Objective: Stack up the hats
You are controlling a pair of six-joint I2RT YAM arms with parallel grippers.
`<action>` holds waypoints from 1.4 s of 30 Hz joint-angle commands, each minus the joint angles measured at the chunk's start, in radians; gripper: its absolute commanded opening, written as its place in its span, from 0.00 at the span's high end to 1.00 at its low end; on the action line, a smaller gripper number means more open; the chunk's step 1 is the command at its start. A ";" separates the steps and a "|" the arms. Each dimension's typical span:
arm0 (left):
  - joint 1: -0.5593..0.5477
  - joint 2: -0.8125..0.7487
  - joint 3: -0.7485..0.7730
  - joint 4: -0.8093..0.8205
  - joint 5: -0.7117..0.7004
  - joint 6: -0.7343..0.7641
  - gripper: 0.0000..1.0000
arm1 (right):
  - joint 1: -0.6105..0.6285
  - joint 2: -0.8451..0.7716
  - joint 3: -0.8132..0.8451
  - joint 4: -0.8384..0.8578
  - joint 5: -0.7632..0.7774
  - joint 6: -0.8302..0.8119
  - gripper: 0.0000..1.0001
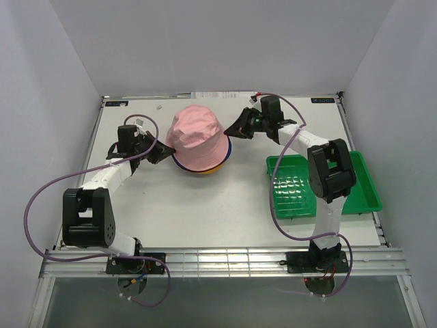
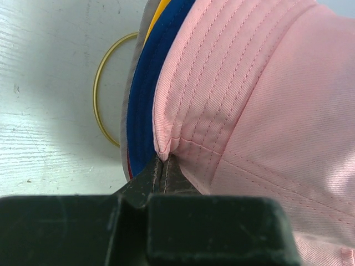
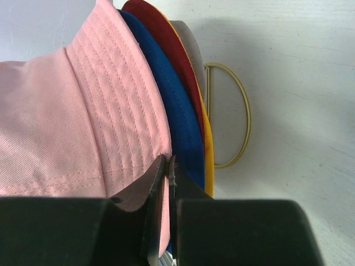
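Hats are sitting as one stack on the bench (image 1: 205, 212), toward its far edge and roughly midway between its left and right edges. The pink hat (image 1: 196, 140) is lying on top, crown up, and its brim is covering most of the hats beneath.

The wrist views are showing the lower brims in layers. The blue hat (image 3: 180, 111) is lying directly under the pink one. Below it are the dark red hat (image 3: 163, 36), a thin edge of the yellow hat (image 3: 208, 144) and the grey hat (image 3: 191, 47).

A loop of the gold wire stand (image 2: 100, 94) is showing on the bench from under the brims, on both sides of the stack.

The left jaws are pressing together on the edge of the pink brim, on the side facing the left edge of the bench. The right jaws are clamping the same brim on the opposite side, with pink fabric showing between them. At both grips the blue brim is lying just beside the jaws.

The green tray (image 1: 362, 184) is lying near the right edge of the bench, well apart from the stack. The right arm (image 1: 328, 171) is crossing above the tray's middle. The left arm (image 1: 109, 174) is reaching in from the near left corner. A purple cable (image 1: 31, 205) is looping beside each arm.
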 commanded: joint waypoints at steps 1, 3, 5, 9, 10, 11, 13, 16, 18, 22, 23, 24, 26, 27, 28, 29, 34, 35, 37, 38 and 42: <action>0.014 0.049 -0.047 -0.078 -0.081 0.028 1.00 | -0.024 0.057 -0.044 -0.098 0.091 -0.069 0.92; 0.014 0.063 -0.053 -0.074 -0.083 0.031 1.00 | -0.026 0.064 -0.045 -0.098 0.091 -0.072 0.92; 0.016 0.070 -0.061 -0.067 -0.080 0.029 1.00 | -0.027 0.075 -0.047 -0.104 0.093 -0.073 0.92; 0.047 0.064 -0.075 -0.056 -0.069 0.026 1.00 | -0.027 0.078 -0.056 -0.098 0.085 -0.079 0.92; 0.047 0.060 -0.072 -0.059 -0.068 0.028 1.00 | -0.027 0.075 -0.057 -0.098 0.085 -0.081 0.92; 0.047 0.055 -0.067 -0.064 -0.068 0.031 1.00 | -0.027 0.068 -0.056 -0.098 0.085 -0.082 0.92; 0.047 0.043 -0.043 -0.090 -0.068 0.043 1.00 | -0.027 0.060 -0.053 -0.103 0.085 -0.084 0.92; 0.047 0.022 -0.012 -0.125 -0.071 0.055 1.00 | -0.027 0.046 -0.027 -0.112 0.079 -0.089 0.92; 0.047 0.000 -0.001 -0.139 -0.066 0.058 0.97 | -0.027 0.038 -0.002 -0.123 0.073 -0.090 0.92; 0.047 -0.028 0.017 -0.159 -0.064 0.060 0.85 | -0.026 0.025 0.033 -0.129 0.050 -0.090 0.88; 0.047 -0.037 0.025 -0.165 -0.067 0.061 0.84 | -0.026 0.019 0.036 -0.129 0.047 -0.090 0.86; 0.047 -0.040 0.027 -0.170 -0.069 0.061 0.80 | -0.026 0.014 0.041 -0.124 0.044 -0.089 0.84; 0.048 -0.049 0.028 -0.177 -0.069 0.064 0.75 | -0.026 0.002 0.045 -0.124 0.039 -0.087 0.81; 0.047 -0.051 0.030 -0.179 -0.071 0.064 0.73 | -0.026 0.000 0.047 -0.123 0.038 -0.086 0.80; 0.047 -0.054 0.028 -0.182 -0.071 0.066 0.68 | -0.026 0.000 0.055 -0.126 0.033 -0.086 0.78; 0.047 -0.058 0.030 -0.183 -0.074 0.071 0.65 | -0.026 0.000 0.058 -0.127 0.032 -0.086 0.77; 0.047 -0.086 0.027 -0.188 -0.078 0.077 0.53 | -0.026 -0.009 0.058 -0.135 0.030 -0.089 0.75; 0.048 -0.092 0.028 -0.190 -0.080 0.078 0.52 | -0.026 -0.011 0.058 -0.136 0.030 -0.087 0.75; 0.048 -0.100 0.040 -0.202 -0.095 0.086 0.52 | -0.026 -0.018 0.053 -0.136 0.027 -0.089 0.75; 0.048 -0.100 0.047 -0.205 -0.097 0.089 0.52 | -0.026 -0.020 0.050 -0.136 0.027 -0.090 0.75; 0.048 -0.107 0.063 -0.222 -0.104 0.098 0.54 | -0.026 -0.043 0.045 -0.144 0.030 -0.098 0.72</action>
